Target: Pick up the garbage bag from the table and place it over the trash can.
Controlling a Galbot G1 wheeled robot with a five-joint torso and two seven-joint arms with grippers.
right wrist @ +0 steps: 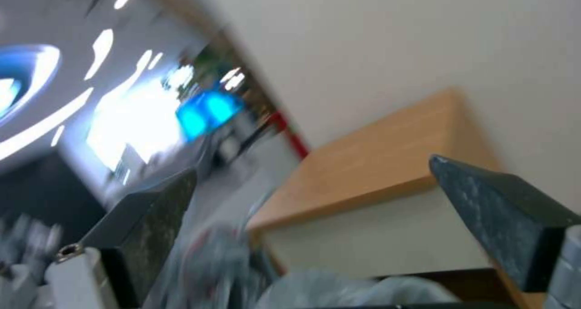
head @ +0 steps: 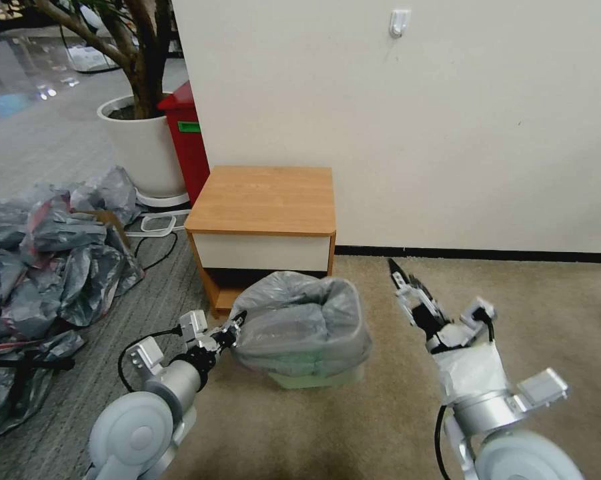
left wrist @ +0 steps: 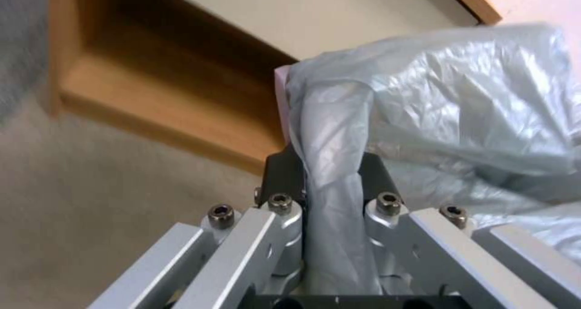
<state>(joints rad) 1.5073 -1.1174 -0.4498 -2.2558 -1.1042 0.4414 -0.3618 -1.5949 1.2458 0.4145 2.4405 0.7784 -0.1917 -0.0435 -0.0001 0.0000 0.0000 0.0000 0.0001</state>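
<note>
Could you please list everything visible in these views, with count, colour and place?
Thin translucent grey plastic garbage bag: one, draped over the bin, on the floor before the table.
Small pale-green plastic trash can: one, base showing under the bag.
Light-brown wooden bedside table: one, against the wall.
Heap of darker grey bags: one, floor at left.
Tall red bin: one, behind the table.
White planter with tree: one, beside the red bin.
Left gripper: shut on a bag fold.
Right gripper: open, right of the bin.
</note>
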